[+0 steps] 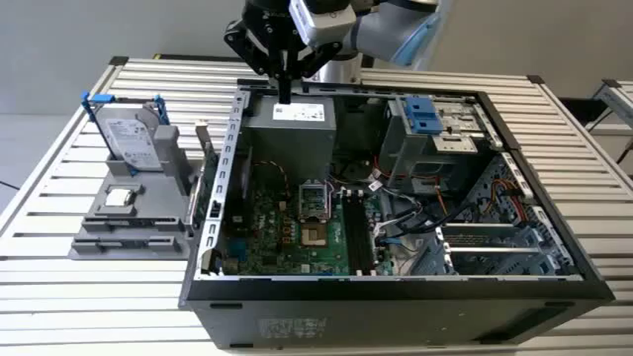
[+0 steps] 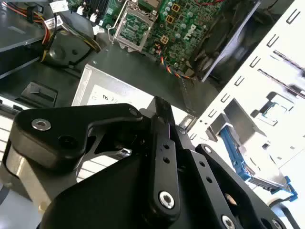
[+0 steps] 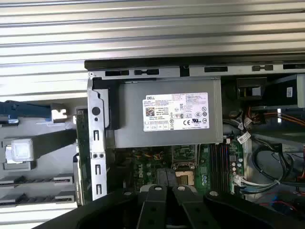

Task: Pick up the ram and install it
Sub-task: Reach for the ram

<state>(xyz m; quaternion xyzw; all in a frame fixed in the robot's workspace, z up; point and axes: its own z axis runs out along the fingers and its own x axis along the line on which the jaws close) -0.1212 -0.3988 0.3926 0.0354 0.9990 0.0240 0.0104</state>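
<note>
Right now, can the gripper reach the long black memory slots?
Probably yes: the case lies open on top, the memory slots look empty, and the gripper hovers above the power supply.

The exterior view stands off the arm, high up and facing the open side of the computer case. It looks obliquely down from far enough to take in the whole case and much of the slatted bench. The first wrist view looks almost straight down, from nearer, onto the power supply and the case's edge. The second wrist view sits closest, just behind the jaws, looking along them at a tilt. All three share the power supply and the CPU socket on the motherboard.
</note>
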